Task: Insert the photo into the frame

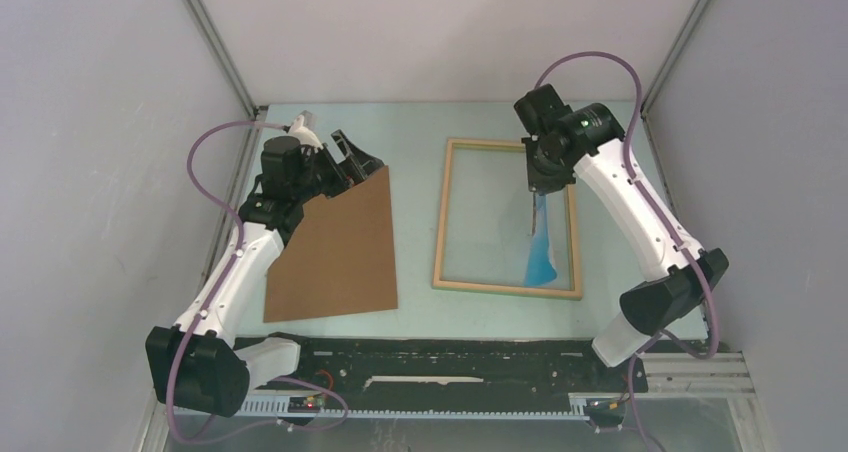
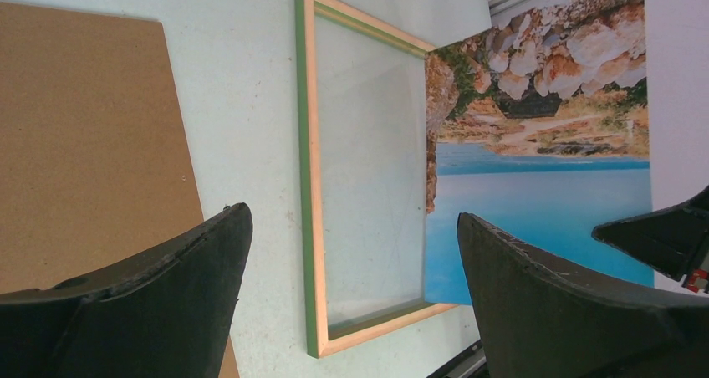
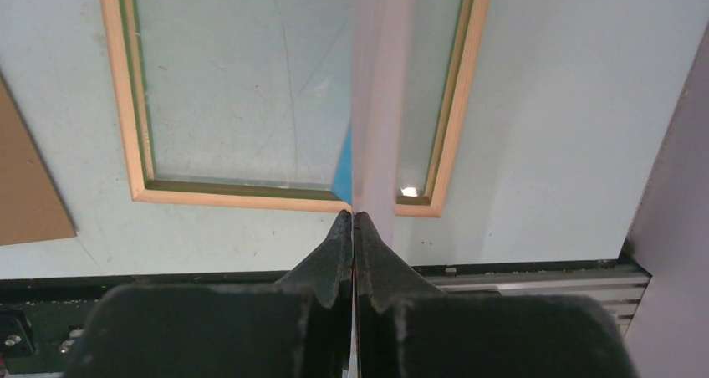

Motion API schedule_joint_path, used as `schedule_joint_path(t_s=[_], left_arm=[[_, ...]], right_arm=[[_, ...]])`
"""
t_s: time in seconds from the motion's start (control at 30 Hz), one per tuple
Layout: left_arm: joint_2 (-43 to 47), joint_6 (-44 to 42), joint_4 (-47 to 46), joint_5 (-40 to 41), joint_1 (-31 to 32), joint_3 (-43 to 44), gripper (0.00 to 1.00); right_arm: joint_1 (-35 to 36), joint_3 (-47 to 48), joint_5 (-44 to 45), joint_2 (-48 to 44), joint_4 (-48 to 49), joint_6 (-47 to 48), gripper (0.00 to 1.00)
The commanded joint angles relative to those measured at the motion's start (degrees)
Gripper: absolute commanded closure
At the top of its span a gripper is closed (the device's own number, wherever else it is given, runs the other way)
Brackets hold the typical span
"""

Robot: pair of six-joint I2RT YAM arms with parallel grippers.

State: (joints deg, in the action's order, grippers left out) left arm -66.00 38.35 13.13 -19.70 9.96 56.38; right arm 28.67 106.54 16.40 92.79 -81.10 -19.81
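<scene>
The frame (image 1: 440, 232) lies flat mid-table with its light wood face up; its green edge shows in the left wrist view (image 2: 311, 186). My right gripper (image 1: 537, 187) is shut on the top edge of the photo (image 1: 541, 257). The photo hangs on edge over the right part of the frame. The left wrist view shows its blue water and tan cliffs (image 2: 543, 144). In the right wrist view my right gripper (image 3: 354, 215) pinches the photo (image 3: 385, 85), seen edge-on with a pale back, over the frame (image 3: 234, 196). My left gripper (image 1: 352, 155) is open and empty, also in its own view (image 2: 351, 252).
A brown board (image 1: 335, 252) lies flat left of the frame, under my left gripper, and shows in the left wrist view (image 2: 84, 144). A black rail (image 1: 450, 357) runs along the near table edge. Grey walls close in the left, right and back sides.
</scene>
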Motion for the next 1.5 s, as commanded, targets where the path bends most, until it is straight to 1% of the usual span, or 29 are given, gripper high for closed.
schedule_joint_path(t_s=[0.0, 0.13, 0.37, 0.53, 0.7, 0.8, 0.93, 1.07, 1.23, 1.47], left_arm=[[0.18, -1.24, -0.47, -0.36, 0.37, 1.7, 0.0], [0.02, -0.95, -0.71, -0.71, 0.33, 1.66, 0.0], [-0.14, -0.73, -0.91, -0.9, 0.4, 1.5, 0.0], [-0.18, -0.47, -1.08, -1.28, 0.41, 1.42, 0.0], [-0.16, -0.29, -1.26, -1.57, 0.42, 1.35, 0.0], [-0.14, -0.29, -1.26, -1.6, 0.43, 1.36, 0.0], [-0.21, -0.29, -1.27, -1.57, 0.42, 1.36, 0.0], [-0.36, -0.2, -1.26, -1.76, 0.42, 1.34, 0.0], [-0.27, -0.2, -1.3, -1.78, 0.42, 1.35, 0.0], [-0.28, -0.03, -1.35, -2.12, 0.44, 1.45, 0.0]], right_arm=[[-0.02, 4.61, 2.34, -3.2, -0.54, -0.45, 1.0], [-1.51, 5.22, 3.66, -5.29, -2.78, 0.0, 1.0], [-5.05, 2.96, 3.15, -10.74, -3.68, 1.01, 1.0], [-7.7, 2.02, 3.06, -12.66, -4.83, 2.23, 1.0], [-7.9, 2.22, 3.87, -12.43, -6.4, 2.38, 1.0], [-6.46, 1.28, 3.72, -11.51, -6.64, 1.4, 1.0], [-3.16, -0.87, 3.94, -9.11, -5.44, -1.09, 1.0], [1.06, -0.67, 4.3, -3.96, -5.01, -3.7, 1.0], [5.97, 4.8, 7.35, 4.33, -7.16, -6.61, 1.0], [9.32, 12.57, 6.65, 14.27, -7.49, -8.05, 1.0]])
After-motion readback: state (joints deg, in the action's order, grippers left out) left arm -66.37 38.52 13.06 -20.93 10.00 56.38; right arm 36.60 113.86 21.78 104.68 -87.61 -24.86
